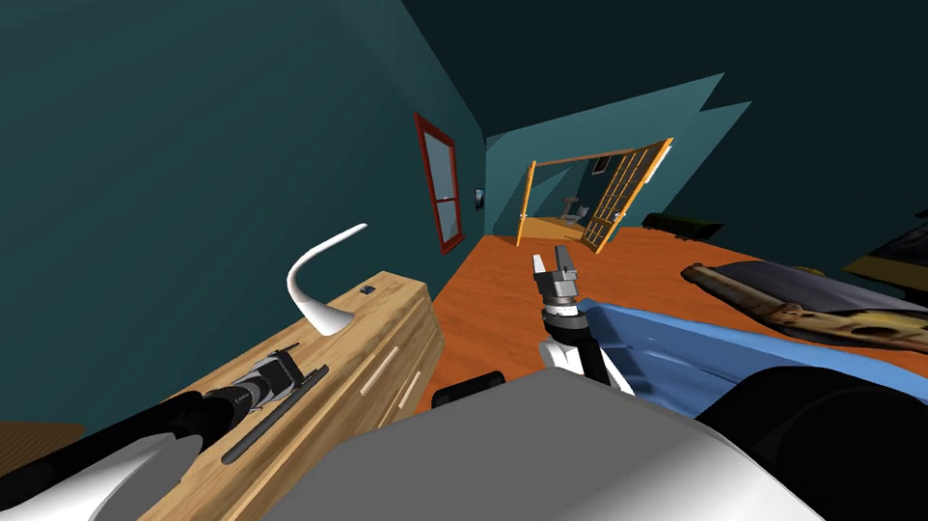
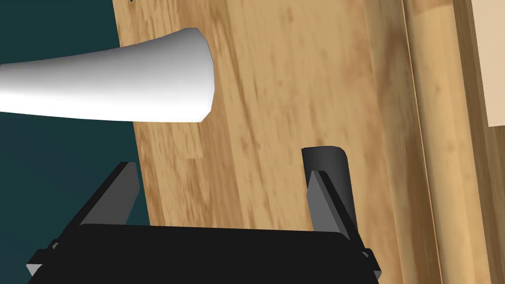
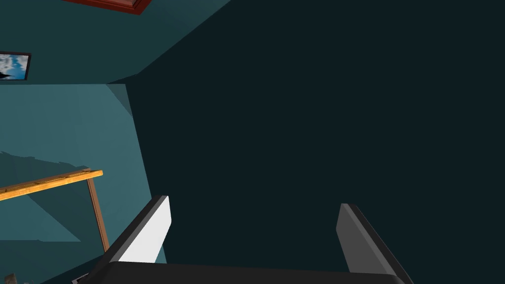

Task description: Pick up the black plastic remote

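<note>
The black remote [image 1: 274,414] lies lengthwise on the wooden dresser [image 1: 382,309], near of the white curved object [image 1: 331,320]. The left gripper [image 2: 222,170] hovers just left of it, its 2 fingers spread wide and empty, 1 beside the remote's end. The right gripper [image 1: 556,264], raised mid-room, gapes empty.

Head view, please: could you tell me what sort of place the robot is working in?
Probably a bedroom in a house: a wooden dresser with drawers against the teal wall, what looks like a blue bed across the orange floor, and a red-framed window.
</note>
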